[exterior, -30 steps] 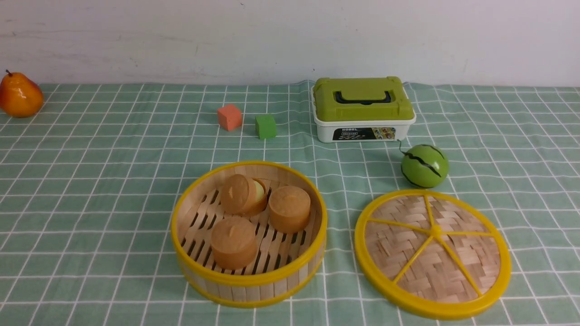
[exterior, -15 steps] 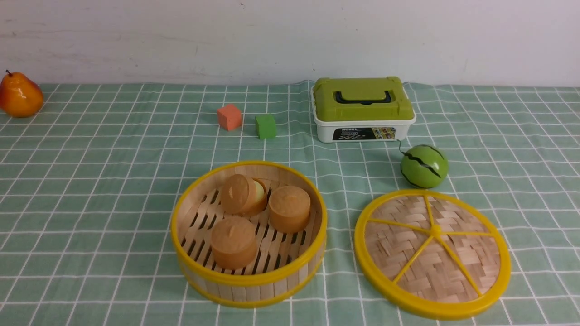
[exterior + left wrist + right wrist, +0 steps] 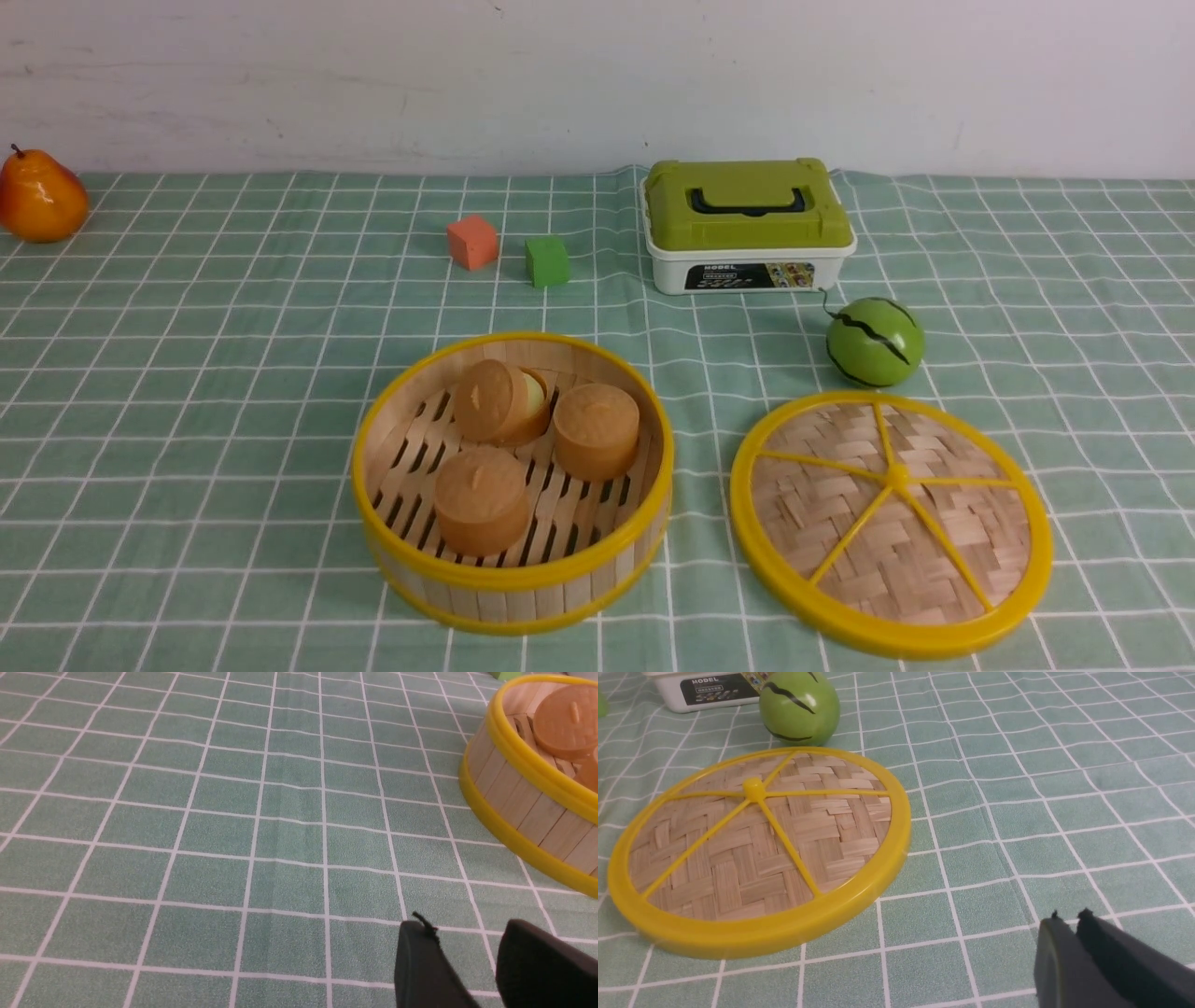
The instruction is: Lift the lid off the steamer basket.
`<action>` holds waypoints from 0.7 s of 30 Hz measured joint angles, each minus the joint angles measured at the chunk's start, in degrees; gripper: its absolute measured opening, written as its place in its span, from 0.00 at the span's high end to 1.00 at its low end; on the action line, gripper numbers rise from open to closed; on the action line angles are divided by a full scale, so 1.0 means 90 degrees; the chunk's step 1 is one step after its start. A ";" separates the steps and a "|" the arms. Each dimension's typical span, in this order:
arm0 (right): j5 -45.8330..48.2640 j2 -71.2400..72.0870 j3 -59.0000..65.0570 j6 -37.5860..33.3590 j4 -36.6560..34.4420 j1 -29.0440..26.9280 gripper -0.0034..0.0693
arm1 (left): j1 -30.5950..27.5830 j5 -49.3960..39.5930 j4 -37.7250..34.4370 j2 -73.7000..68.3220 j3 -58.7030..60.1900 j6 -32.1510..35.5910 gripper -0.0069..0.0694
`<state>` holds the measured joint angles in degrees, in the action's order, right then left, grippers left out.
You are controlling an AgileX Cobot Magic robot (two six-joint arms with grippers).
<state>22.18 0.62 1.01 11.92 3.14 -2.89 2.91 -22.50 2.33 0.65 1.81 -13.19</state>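
The steamer basket (image 3: 513, 576) stands uncovered on the green checked cloth at the front middle, with three brown round cakes (image 3: 482, 497) on its slatted floor. The lid (image 3: 892, 523) lies flat on the cloth to the right of the basket, apart from it. Neither gripper shows in the front view. In the left wrist view my left gripper (image 3: 467, 935) is open and empty, low over the cloth, with the basket's wall (image 3: 514, 798) ahead to one side. In the right wrist view my right gripper (image 3: 1069, 918) is shut and empty over the cloth, beside the lid (image 3: 756, 849).
A green melon ball (image 3: 875, 342) sits just behind the lid, also in the right wrist view (image 3: 799, 707). A white box with a green top (image 3: 749, 224), a green cube (image 3: 547, 260) and an orange cube (image 3: 472, 241) stand further back. A pear (image 3: 39, 198) is at the far left.
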 joint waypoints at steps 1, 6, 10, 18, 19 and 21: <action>0.0000 0.0000 0.0000 0.0000 0.0000 0.0000 0.91 | 0.0000 0.0000 0.0000 0.0000 0.0000 0.0000 0.60; 0.0000 0.0000 0.0000 0.0000 0.0000 0.0000 0.90 | 0.0000 0.0000 0.0000 0.0000 0.0000 0.0000 0.60; 0.0000 0.0000 0.0000 0.0000 0.0000 0.0000 0.90 | 0.0000 0.0000 0.0000 0.0000 0.0000 0.0000 0.60; 0.0000 0.0000 0.0000 0.0000 0.0000 0.0000 0.88 | 0.0000 0.0000 0.0000 0.0000 0.0000 0.0000 0.60; 0.0000 0.0000 0.0000 0.0000 0.0000 0.0000 0.88 | 0.0000 0.0000 0.0000 0.0000 0.0000 0.0000 0.60; 0.0000 0.0000 0.0000 0.0000 0.0000 0.0000 0.88 | 0.0000 0.0000 0.0000 0.0000 0.0000 0.0000 0.60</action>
<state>22.18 0.62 1.01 11.92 3.14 -2.89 2.91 -22.50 2.33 0.65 1.81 -13.19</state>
